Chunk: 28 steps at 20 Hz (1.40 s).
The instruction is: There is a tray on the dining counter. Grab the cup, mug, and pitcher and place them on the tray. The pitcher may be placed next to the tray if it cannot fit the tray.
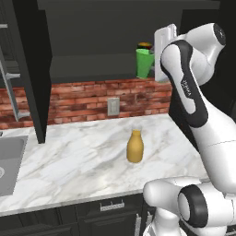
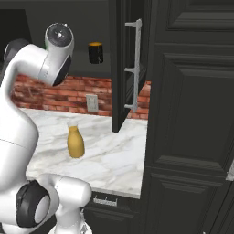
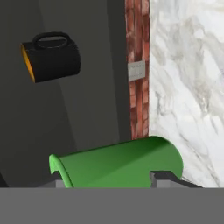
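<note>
Gripper (image 3: 109, 177) fingers flank one cup (image 3: 118, 164), grip unclear; one mug (image 3: 52, 57), one pitcher (image 1: 135, 146).

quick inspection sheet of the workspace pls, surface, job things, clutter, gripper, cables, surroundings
surface: white grey-veined marble counter against a red brick backsplash, steel sink at its left end
job's things: yellow-orange bottle-shaped pitcher upright on the counter; bright green handleless cup up at the dark wall cabinet, between the fingertips; black mug with orange inside in that cabinet
clutter: nothing seen
gripper: raised to the cabinet, straddling the cup; contact cannot be told
cables: nothing seen
surroundings: grey wall outlet on the brick, open cabinet door with long metal handle, tall dark panelled cabinets
</note>
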{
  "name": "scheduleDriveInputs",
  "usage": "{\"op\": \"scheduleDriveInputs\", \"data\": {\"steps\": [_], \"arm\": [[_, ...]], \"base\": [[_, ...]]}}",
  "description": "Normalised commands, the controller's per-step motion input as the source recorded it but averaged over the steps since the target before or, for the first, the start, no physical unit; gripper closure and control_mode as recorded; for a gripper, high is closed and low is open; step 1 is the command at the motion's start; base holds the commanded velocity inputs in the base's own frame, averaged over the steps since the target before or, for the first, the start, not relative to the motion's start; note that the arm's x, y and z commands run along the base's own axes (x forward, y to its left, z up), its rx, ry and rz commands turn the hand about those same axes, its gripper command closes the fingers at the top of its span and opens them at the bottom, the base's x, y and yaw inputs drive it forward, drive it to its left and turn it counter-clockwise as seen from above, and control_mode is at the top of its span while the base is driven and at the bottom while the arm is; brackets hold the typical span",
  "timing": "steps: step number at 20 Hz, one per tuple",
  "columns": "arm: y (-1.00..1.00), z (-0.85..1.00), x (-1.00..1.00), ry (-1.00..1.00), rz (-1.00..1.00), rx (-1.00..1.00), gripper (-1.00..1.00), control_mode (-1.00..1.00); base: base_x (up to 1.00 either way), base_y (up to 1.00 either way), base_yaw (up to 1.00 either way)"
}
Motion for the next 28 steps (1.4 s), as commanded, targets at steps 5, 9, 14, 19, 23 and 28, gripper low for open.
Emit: {"op": "scheduleDriveInputs", "data": {"steps": [5, 9, 14, 19, 23, 28], "arm": [[-0.01, -0.34, -0.39, 0.0, 0.07, 0.0, 1.0, -1.0], [0.0, -0.28, -0.31, 0.0, 0.12, 0.0, 1.0, -1.0], [0.0, -0.17, -0.39, 0.0, 0.08, 0.0, 1.0, -1.0], [0.0, 0.0, -0.13, 0.0, 0.0, 0.0, 1.0, -1.0], [0.0, 0.0, -0.18, 0.0, 0.0, 0.0, 1.0, -1.0], [0.0, 0.0, 0.0, 0.0, 0.0, 0.0, 1.0, 1.0]], "base": [[0.0, 0.0, 0.0], [0.0, 0.0, 0.0], [0.0, 0.0, 0.0], [0.0, 0.0, 0.0], [0.0, 0.0, 0.0], [-0.52, 0.0, 0.02]]}}
